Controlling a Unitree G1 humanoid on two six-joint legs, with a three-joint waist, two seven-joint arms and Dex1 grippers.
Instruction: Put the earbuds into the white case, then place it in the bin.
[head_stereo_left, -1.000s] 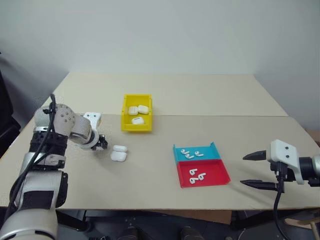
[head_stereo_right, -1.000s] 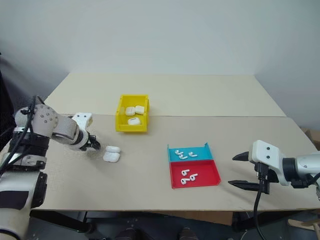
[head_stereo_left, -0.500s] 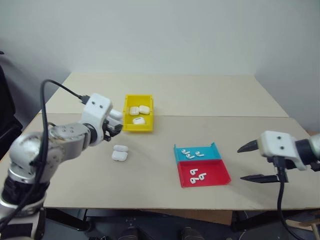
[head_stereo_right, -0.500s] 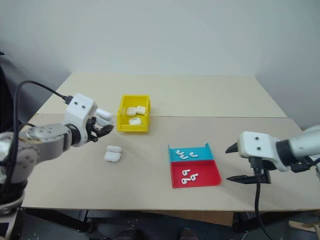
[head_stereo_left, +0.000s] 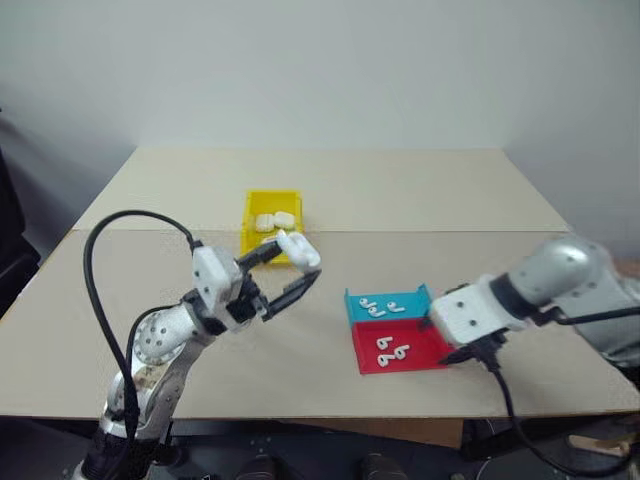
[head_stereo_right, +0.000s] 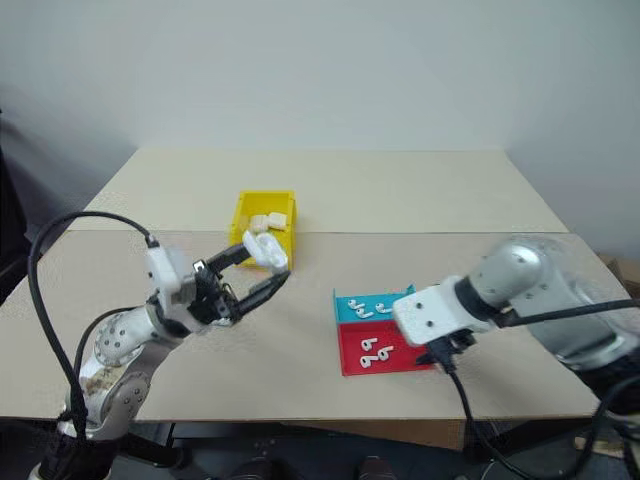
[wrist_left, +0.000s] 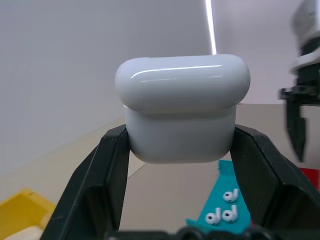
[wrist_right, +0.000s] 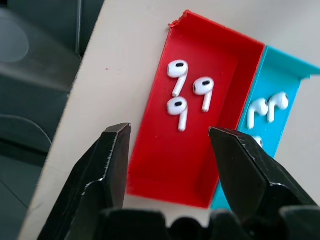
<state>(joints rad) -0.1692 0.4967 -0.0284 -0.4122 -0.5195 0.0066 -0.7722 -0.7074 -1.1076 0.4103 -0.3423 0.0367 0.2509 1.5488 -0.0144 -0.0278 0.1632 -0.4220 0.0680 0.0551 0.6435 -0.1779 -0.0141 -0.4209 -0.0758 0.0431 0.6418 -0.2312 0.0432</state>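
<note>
One white case (wrist_left: 182, 107) clamped in left claw (head_stereo_left: 292, 276), raised above worktop (head_stereo_left: 300, 350) at 5 o'clock of yellow bin (head_stereo_left: 258, 206), three cases in bin, right claw (wrist_right: 170, 150) apart over red tray (wrist_right: 165, 175), three earbuds (wrist_right: 187, 95) there, three in teal tray (head_stereo_left: 420, 295).

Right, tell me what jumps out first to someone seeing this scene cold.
The left gripper holds a white case up in the air, near the yellow bin that already has cases in it. To the right, the right gripper hangs open over the red tray with three earbuds, beside a teal tray.
</note>
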